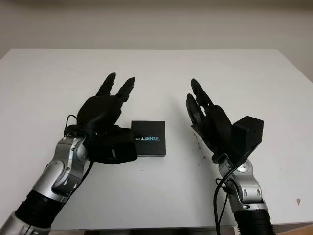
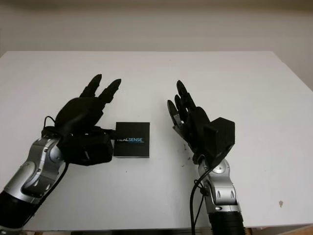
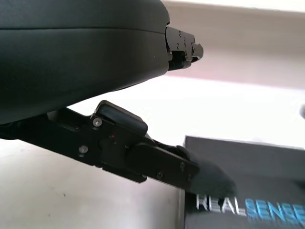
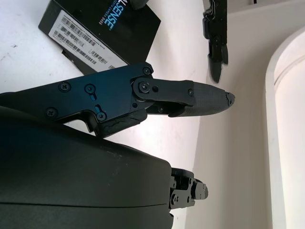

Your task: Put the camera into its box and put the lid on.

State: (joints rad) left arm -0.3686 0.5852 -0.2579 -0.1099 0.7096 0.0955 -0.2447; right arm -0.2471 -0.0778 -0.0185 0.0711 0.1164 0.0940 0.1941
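Observation:
A black box (image 1: 149,138) printed REALSENSE lies flat near the middle of the white table (image 1: 244,73), its lid on. My left hand (image 1: 115,100) is open and raised just left of the box, fingers pointing away from me. Its thumb side comes close to the box's left edge; I cannot tell if it touches. My right hand (image 1: 200,105) is open, held up a short way right of the box with its palm turned toward it. In the right wrist view the box (image 4: 95,33) shows a white barcode label on its side, beyond one fingertip (image 4: 209,102).
The table's front edge runs just below both forearms. A cable hangs from each wrist. A few small dark marks (image 1: 199,159) dot the table by the right hand. The far half of the table is bare white surface.

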